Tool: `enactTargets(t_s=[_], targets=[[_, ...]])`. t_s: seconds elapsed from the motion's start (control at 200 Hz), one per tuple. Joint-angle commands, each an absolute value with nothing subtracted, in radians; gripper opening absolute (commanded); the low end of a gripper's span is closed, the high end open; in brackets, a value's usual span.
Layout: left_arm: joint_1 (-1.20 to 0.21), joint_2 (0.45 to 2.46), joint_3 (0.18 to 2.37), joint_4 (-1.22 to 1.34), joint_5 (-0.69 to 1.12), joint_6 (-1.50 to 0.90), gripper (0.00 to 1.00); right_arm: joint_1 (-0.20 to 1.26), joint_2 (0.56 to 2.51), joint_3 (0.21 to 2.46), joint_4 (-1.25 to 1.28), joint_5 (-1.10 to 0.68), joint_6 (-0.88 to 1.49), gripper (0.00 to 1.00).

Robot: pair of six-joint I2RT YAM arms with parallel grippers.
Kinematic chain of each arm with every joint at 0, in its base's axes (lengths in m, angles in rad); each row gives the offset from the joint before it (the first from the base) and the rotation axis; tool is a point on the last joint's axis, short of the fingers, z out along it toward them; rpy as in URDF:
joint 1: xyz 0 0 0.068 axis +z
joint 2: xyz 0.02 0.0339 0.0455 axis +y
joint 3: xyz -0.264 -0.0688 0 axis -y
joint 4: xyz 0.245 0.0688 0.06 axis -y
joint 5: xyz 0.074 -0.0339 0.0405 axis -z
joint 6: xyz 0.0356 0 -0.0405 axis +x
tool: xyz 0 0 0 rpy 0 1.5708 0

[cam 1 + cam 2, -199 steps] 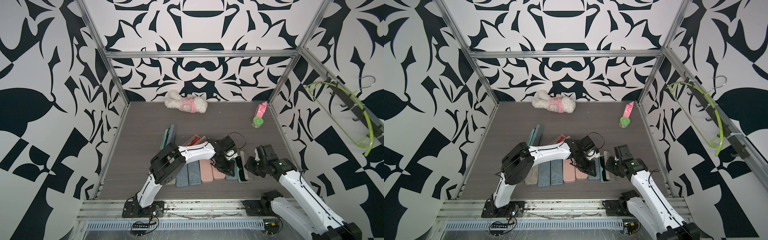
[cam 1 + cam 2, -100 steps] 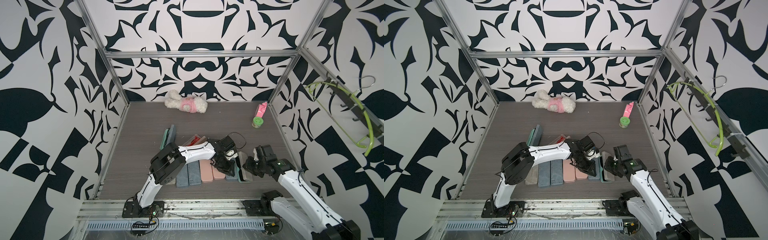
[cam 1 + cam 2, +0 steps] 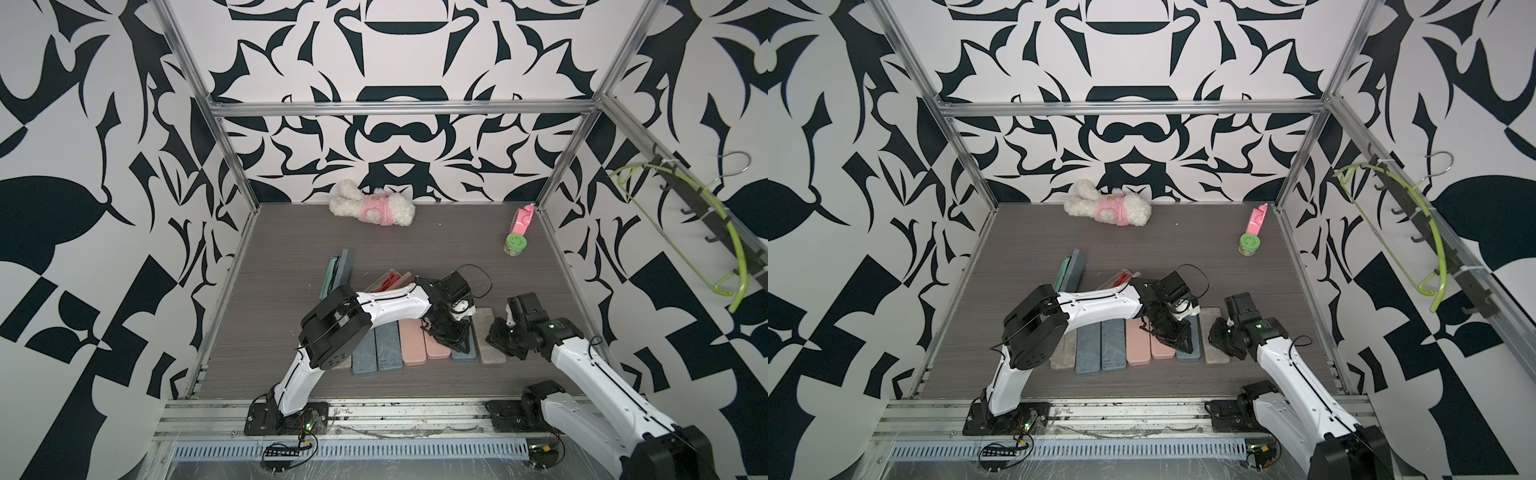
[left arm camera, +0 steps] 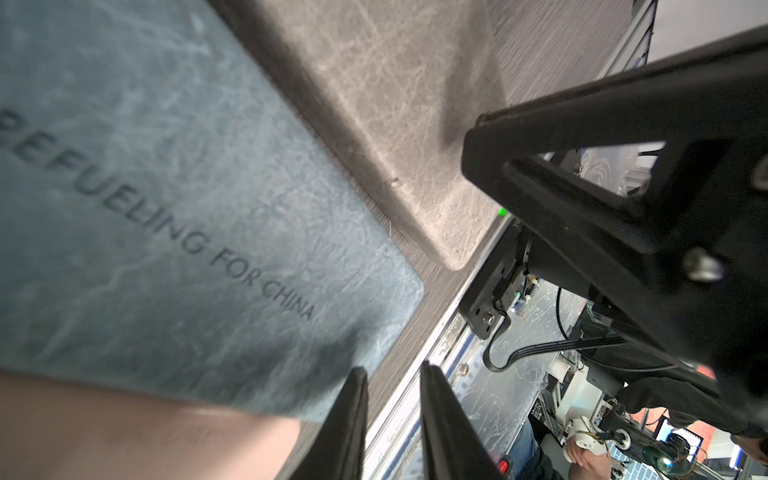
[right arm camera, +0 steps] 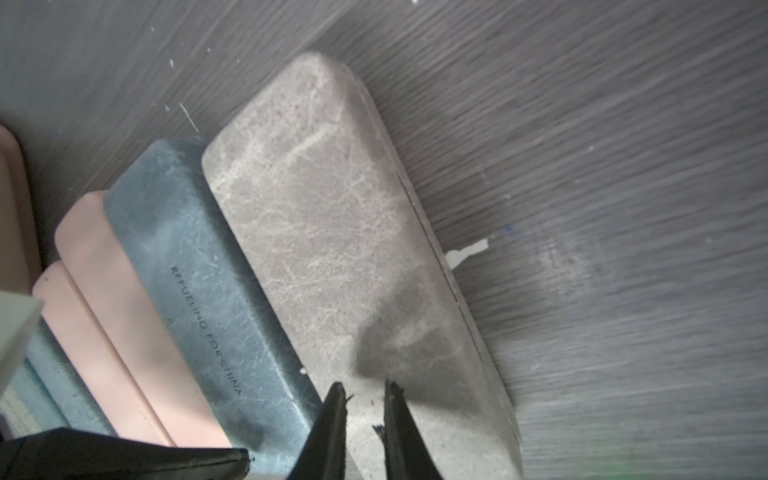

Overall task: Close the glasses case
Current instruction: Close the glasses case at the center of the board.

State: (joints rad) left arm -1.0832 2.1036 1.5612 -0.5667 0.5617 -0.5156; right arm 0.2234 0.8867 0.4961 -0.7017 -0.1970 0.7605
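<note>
The right tool (image 5: 365, 384) has its tips almost together, with only a slit between them, and it is clamped on nothing. It hangs low over the near end of the mottled grey leather-look glasses case (image 5: 332, 232). That case lies flat on the dark wood-grain bench (image 5: 582, 124), directly beneath the tool, and stretches away from it lengthwise. Its lid is down: the seam is a thin dark line along the long side that faces away from the left tool. Whether the tips touch the lid I cannot tell. A small white scrap (image 5: 467, 251) lies on the bench just beside that seam.

The left tool (image 4: 392, 370) sits just beside the right tool. Its tips are slightly apart with nothing between them. In both top views it is over the dark blue textured glasses case (image 4: 166, 187) stamped "REFUELING FOR CHINA". This case lies alongside the grey one, touching or nearly so. In the left wrist view the tips point past that case's near corner, toward the bench edge.

Beyond the blue case, on the side away from the right tool, lie two pale pink smooth cases (image 5: 112, 291), side by side and shut.
</note>
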Motion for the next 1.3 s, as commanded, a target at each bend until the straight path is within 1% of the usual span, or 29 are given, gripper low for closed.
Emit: enactTargets(t_s=[0.0,0.195,0.32,0.405,0.485,0.555,0.595,0.615,0.665,0.725,0.77,0.805,0.85,0.885,0.945,0.955,0.965,1.005,1.295], targets=[[-1.089,2.118,1.582,-0.596,0.575,-0.503,0.27,0.221,0.880,0.500,-0.704,-0.182,0.771,0.20],[-1.086,2.090,1.572,-0.577,0.580,-0.502,0.27,0.221,0.873,0.514,-0.695,-0.206,0.779,0.21],[-1.078,2.043,1.552,-0.540,0.583,-0.503,0.28,0.221,0.861,0.547,-0.708,-0.213,0.771,0.24],[-1.065,2.007,1.535,-0.510,0.584,-0.509,0.29,0.220,0.856,0.579,-0.752,-0.168,0.759,0.30],[-1.049,1.970,1.517,-0.481,0.584,-0.515,0.31,0.220,0.863,0.603,-0.788,-0.117,0.746,0.40],[-1.036,1.936,1.499,-0.454,0.581,-0.518,0.35,0.216,0.879,0.606,-0.790,-0.088,0.738,0.52],[-1.028,1.916,1.490,-0.441,0.576,-0.518,0.38,0.212,0.893,0.605,-0.786,-0.084,0.733,0.57],[-1.025,1.905,1.485,-0.435,0.572,-0.518,0.40,0.209,0.900,0.607,-0.782,-0.084,0.729,0.59],[-1.016,1.878,1.471,-0.415,0.561,-0.518,0.52,0.206,0.913,0.611,-0.776,-0.082,0.723,0.65],[-1.007,1.841,1.451,-0.392,0.547,-0.518,0.62,0.202,0.920,0.617,-0.772,-0.064,0.719,0.70],[-1.002,1.815,1.438,-0.378,0.533,-0.514,0.72,0.194,0.923,0.617,-0.767,-0.054,0.713,0.75],[-0.999,1.795,1.429,-0.371,0.516,-0.510,0.77,0.184,0.925,0.615,-0.763,-0.051,0.704,0.77],[-0.996,1.769,1.420,-0.367,0.489,-0.500,0.82,0.167,0.930,0.609,-0.756,-0.052,0.693,0.80],[-0.995,1.750,1.413,-0.366,0.463,-0.489,0.84,0.155,0.934,0.600,-0.749,-0.057,0.682,0.81],[-0.993,1.716,1.398,-0.360,0.420,-0.479,0.84,0.136,0.937,0.583,-0.725,-0.085,0.675,0.82],[-0.992,1.712,1.396,-0.358,0.416,-0.479,0.87,0.134,0.937,0.581,-0.720,-0.091,0.671,0.82],[-0.993,1.709,1.393,-0.358,0.410,-0.479,0.89,0.133,0.937,0.578,-0.717,-0.094,0.672,0.82],[-0.990,1.696,1.383,-0.350,0.394,-0.479,0.90,0.130,0.939,0.571,-0.708,-0.095,0.673,0.82],[-0.980,1.700,1.385,-0.351,0.405,-0.492,0.90,0.130,0.984,0.564,-0.666,-0.152,0.658,0.83]])
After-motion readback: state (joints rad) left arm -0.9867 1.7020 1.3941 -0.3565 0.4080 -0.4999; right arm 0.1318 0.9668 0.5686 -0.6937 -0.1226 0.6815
